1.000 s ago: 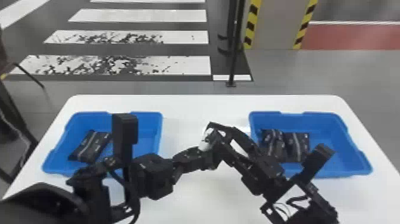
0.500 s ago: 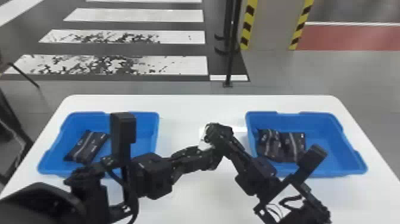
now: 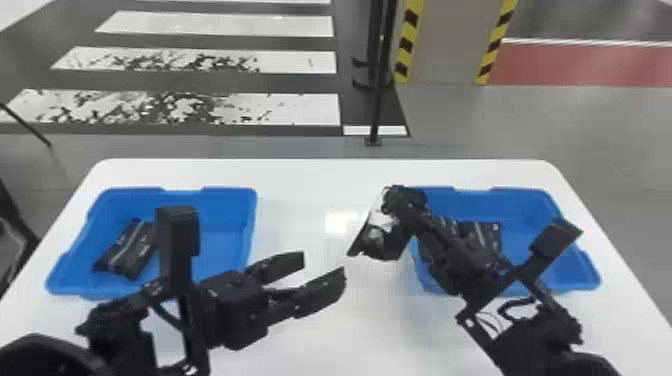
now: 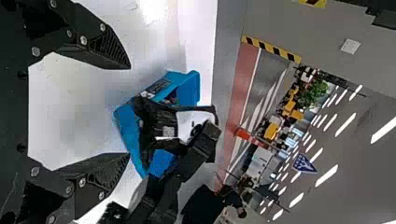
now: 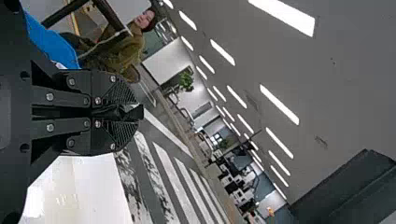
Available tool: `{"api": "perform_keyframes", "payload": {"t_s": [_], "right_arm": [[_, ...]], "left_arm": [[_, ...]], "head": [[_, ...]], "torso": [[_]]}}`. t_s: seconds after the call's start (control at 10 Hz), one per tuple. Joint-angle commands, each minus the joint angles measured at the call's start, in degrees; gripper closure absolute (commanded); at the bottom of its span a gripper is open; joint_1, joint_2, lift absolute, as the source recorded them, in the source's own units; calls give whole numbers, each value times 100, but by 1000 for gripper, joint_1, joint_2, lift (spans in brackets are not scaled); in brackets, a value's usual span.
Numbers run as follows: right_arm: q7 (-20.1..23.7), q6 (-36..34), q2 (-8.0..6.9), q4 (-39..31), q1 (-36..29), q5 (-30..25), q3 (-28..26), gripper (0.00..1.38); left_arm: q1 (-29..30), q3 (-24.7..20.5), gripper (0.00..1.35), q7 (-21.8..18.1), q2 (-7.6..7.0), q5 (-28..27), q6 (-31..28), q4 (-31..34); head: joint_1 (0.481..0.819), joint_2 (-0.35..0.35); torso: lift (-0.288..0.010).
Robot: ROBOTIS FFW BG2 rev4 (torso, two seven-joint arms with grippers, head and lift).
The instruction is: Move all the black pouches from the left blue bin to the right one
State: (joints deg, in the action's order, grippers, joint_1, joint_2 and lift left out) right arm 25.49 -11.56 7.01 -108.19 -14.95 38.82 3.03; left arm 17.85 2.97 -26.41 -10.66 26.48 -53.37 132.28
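Note:
In the head view my left gripper (image 3: 325, 265) stands open with nothing between its fingers, between the bins; the left wrist view shows the same gripper (image 4: 129, 112) with a wide gap. My right gripper (image 3: 402, 200) is at the left edge of the right blue bin (image 3: 530, 194), shut on a black pouch (image 3: 375, 242) with a white patch, hanging tilted. In the right wrist view the right gripper (image 5: 140, 112) has its fingers pressed together on dark material. A black pouch (image 3: 129, 250) lies in the left blue bin (image 3: 227, 210). Black pouches (image 3: 485, 237) lie in the right bin, partly behind the right arm.
Both bins stand on a white table (image 3: 305, 200), with bare tabletop between them. The left arm crosses the left bin's front right part. The right arm covers the front left part of the right bin. A dark pole (image 3: 380, 100) rises behind the table.
My two grippers, earlier together over the middle of the table, are now apart. The left one has opened and drawn back left; the right one has moved right with the pouch.

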Motion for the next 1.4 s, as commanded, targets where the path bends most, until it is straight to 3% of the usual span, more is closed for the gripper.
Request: {"api": "perform_keyframes", "payload": {"t_s": [0.0, 0.2, 0.3, 0.4, 0.5, 0.7, 0.9, 1.2, 1.3], "right_arm": [[-9, -25, 108, 293, 314, -340, -497, 1280], [-44, -264, 275, 1137, 905, -991, -1022, 1277], [-62, -433, 354, 1756, 1242, -1254, -1217, 1019], [-158, -320, 327, 2009, 1340, -1940, -1696, 461], [-299, 88, 292, 2037, 1228, -2111, -1811, 76], [-580, 650, 46, 1109, 440, -2785, -1811, 150], [-580, 946, -191, 293, -474, -2934, -1525, 171], [-589, 1297, -402, -818, -1725, -2865, -1102, 170], [-580, 1297, -464, -1113, -2035, -2831, -1091, 170]], "left_arm": [[240, -274, 167, -13, 46, 3, 21, 195], [465, -651, 171, -13, 108, -100, 36, 434], [507, -823, 171, -13, 134, -168, 64, 476], [451, -983, 171, -4, 143, -283, 21, 490], [395, -1223, 171, 5, 143, -454, -246, 532], [212, -1737, 168, 13, 90, -808, -724, 532], [-112, -2194, 171, 93, 46, -1288, -1047, 335], [-632, -2765, 171, 93, 11, -2065, -1371, -241], [-829, -2799, 171, 93, -7, -2236, -1399, -480]], "head": [[695, -78], [695, -122], [695, -149], [695, -169], [695, -188], [695, -212], [695, -148], [695, 94], [695, 127]], "torso": [[-140], [-140], [-140], [-140], [-140], [-140], [-140], [-140], [-140]]}}
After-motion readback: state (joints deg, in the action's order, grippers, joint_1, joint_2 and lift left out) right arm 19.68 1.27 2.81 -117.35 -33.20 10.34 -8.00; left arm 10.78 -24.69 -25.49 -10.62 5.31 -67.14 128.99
